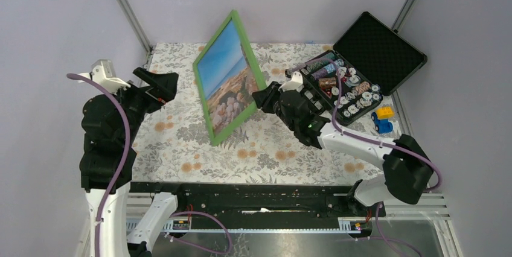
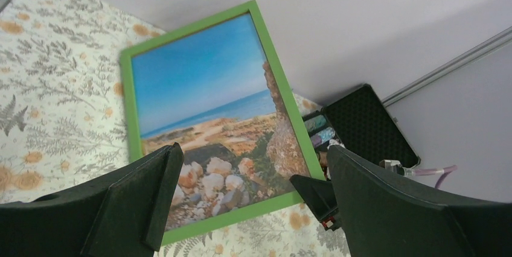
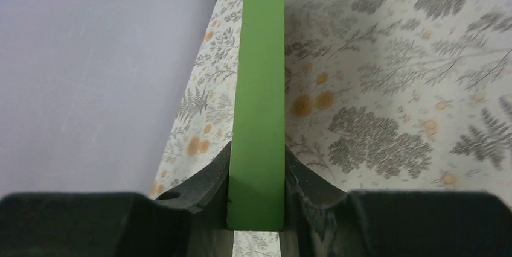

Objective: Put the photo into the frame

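The frame (image 1: pixel 203 103) is held tilted above the floral table, green face turned toward the left arm. The photo (image 1: pixel 226 79), blue sea and sky over tan rocks, shows inside it behind the pane. My right gripper (image 1: pixel 261 97) is shut on the frame's right side; the wrist view shows the green edge (image 3: pixel 259 88) pinched between both fingers (image 3: pixel 256 166). My left gripper (image 1: pixel 166 88) hangs open to the left of the frame, apart from it. Its wrist view looks at the frame (image 2: pixel 126 106) and photo (image 2: pixel 205 88) between spread fingers (image 2: pixel 253 151).
An open black case of chips (image 1: pixel 362 70) sits at the back right, close behind the right arm. A small blue and yellow toy (image 1: pixel 382 119) lies beside it near the table's right edge. Grey walls close in the back and both sides.
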Controlling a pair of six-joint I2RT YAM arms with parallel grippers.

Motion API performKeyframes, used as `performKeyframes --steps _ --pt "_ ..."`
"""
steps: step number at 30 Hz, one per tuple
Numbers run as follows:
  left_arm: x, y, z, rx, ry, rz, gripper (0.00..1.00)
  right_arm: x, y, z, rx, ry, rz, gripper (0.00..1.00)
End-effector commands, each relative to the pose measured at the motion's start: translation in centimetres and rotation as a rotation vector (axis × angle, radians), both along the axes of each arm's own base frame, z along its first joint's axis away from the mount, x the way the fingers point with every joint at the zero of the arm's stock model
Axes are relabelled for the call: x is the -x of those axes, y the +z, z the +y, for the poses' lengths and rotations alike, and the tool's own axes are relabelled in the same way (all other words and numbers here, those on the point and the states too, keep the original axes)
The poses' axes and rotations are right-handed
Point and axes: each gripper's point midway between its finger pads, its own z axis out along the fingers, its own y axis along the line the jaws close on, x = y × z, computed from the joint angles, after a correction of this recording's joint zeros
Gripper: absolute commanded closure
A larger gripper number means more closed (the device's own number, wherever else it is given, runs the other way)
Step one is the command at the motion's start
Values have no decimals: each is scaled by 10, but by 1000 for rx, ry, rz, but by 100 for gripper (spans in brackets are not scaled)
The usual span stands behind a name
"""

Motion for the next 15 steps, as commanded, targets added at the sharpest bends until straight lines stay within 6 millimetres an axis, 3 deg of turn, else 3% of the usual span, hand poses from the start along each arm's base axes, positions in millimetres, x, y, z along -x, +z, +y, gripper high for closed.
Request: performKeyframes --steps 1,6,10,15 --pt "2 -3 -6 11 -36 -33 1 10 -33 17 -43 93 40 100" --pt "0 -25 -6 -22 -39 16 1 26 -56 -1 -19 216 87 100" --pt "-5 -37 -5 -26 -37 39 1 41 -70 -17 -22 439 141 100" --pt "-13 -47 -13 -17 -73 70 1 56 -84 -23 -75 725 273 100"
